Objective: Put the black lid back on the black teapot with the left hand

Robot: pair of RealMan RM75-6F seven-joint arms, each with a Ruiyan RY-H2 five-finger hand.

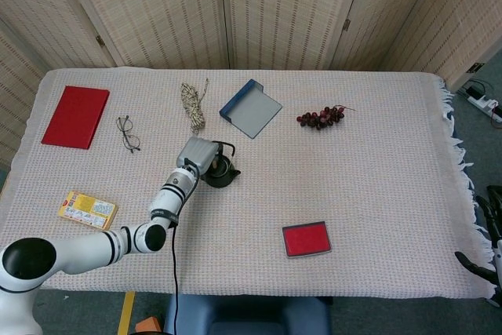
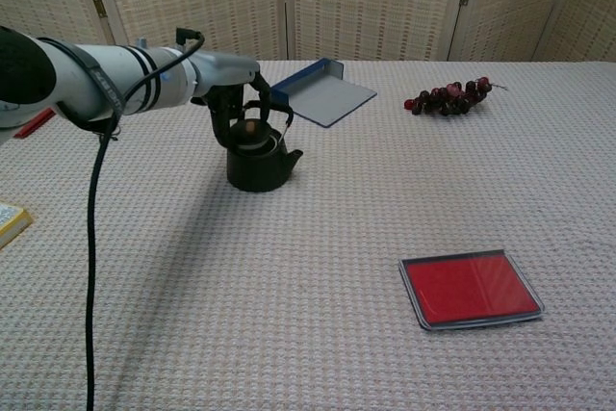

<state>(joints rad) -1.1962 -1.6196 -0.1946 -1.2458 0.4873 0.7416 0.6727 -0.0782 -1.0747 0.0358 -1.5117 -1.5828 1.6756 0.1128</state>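
We hold the black lid [image 2: 249, 131] in our left hand [image 2: 234, 108], fingers closed about it, almost directly over the mouth of the black teapot [image 2: 258, 163] under its arched handle. Lid appears nearly seated; contact unclear. Remaining travel: a little to the right, then down.
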